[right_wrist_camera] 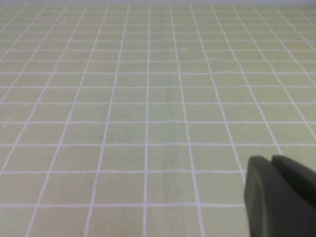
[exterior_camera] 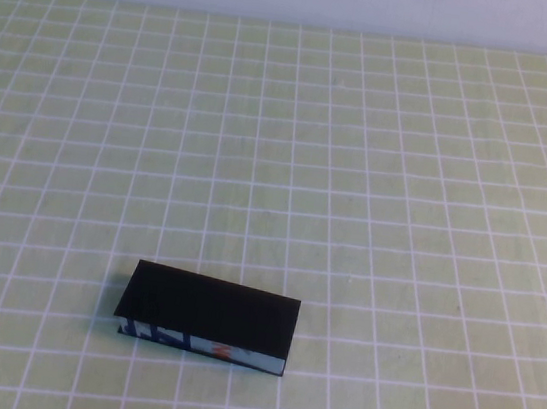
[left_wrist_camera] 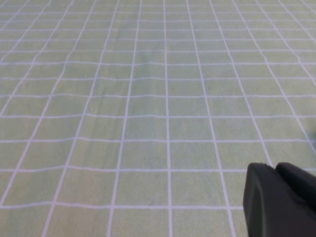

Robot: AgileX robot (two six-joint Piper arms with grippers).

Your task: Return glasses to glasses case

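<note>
Glasses case [exterior_camera: 207,310]: one, lid down, near-left on checked cloth [exterior_camera: 408,182].
Left gripper [left_wrist_camera: 281,200]: left wrist view only, fingers pressed together, over bare cloth.
Right gripper [right_wrist_camera: 280,195]: right wrist view only, fingers together.

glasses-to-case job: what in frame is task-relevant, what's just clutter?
Task-relevant:
- glasses case, shut, on the near part of the table, left of centre
- glasses: not visible in any view
- left pincer, only a dark tip showing over bare cloth in its wrist view
- right pincer, likewise in its own wrist view

Just there:
- green grid tablecloth
- No loose clutter.
</note>
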